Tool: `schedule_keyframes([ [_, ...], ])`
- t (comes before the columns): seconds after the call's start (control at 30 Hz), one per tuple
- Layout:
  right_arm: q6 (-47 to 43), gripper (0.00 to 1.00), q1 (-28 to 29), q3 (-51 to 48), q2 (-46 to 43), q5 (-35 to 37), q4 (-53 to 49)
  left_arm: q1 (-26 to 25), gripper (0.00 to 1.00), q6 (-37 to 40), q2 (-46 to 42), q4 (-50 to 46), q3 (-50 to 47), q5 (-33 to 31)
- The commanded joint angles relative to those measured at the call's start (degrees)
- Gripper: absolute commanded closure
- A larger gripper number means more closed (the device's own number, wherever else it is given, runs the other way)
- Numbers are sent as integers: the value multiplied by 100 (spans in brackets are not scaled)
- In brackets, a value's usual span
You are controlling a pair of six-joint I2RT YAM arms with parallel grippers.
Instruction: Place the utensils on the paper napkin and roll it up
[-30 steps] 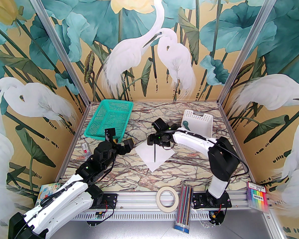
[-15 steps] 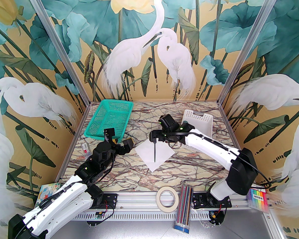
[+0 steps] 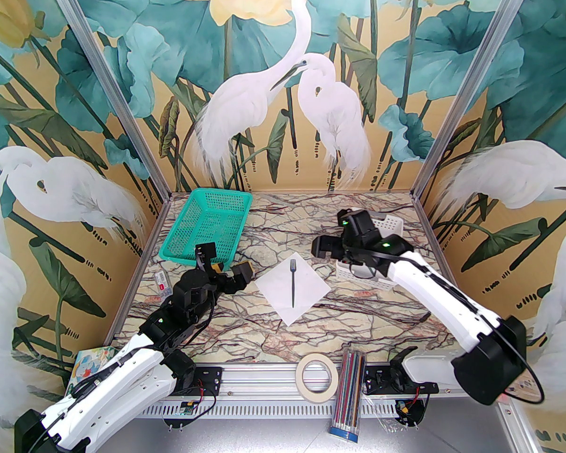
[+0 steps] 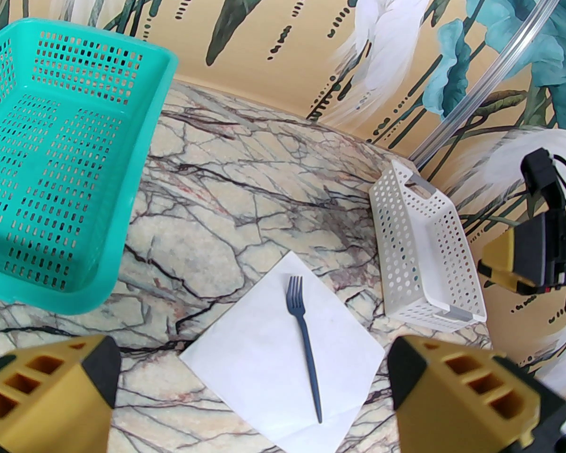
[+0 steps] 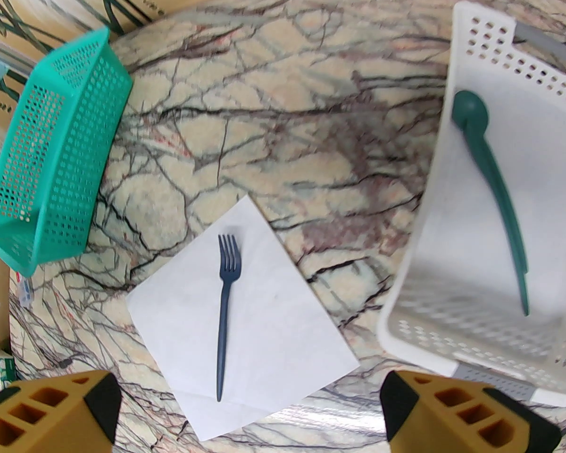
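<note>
The white paper napkin (image 3: 306,290) lies as a diamond at the table's middle. A dark fork (image 3: 292,283) rests on it, tines toward the back wall, touched by nothing. In the right wrist view, the fork (image 5: 225,309) and napkin (image 5: 273,328) sit lower left, and the green spoon (image 5: 490,182) lies inside the white basket (image 5: 457,347). My right gripper (image 3: 332,239) hangs open and empty above the basket's left edge. My left gripper (image 3: 224,264) hovers open and empty just left of the napkin, and its own view has the fork (image 4: 304,333) between its fingers (image 4: 462,394).
A teal mesh basket (image 3: 207,227) stands at the back left. Along the front rail lie a tape roll (image 3: 317,375) and a bundle of coloured pencils (image 3: 351,394). A small packet (image 3: 162,286) lies by the left edge. The right arm reaches over the table's right side.
My right gripper opened fully, lifted off the fork's tine end and swung back-right to the white basket. The fork stays on the napkin. The left arm has not moved.
</note>
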Motion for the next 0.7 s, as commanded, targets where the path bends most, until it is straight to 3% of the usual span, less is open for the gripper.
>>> schedule_keyframes([
  [0.0, -358, 1, -298, -34, -162, -81, -214, -3, 1, 128, -80, -131, 222, 76],
  [0.43, -989, 1, -1741, 84, 135, -422, -447, -2, 1, 312, -107, -30, 372, 75],
  [0.67, -1172, 0, -2184, 386, 687, -257, -510, -4, 1, 371, -68, 76, 377, 66],
])
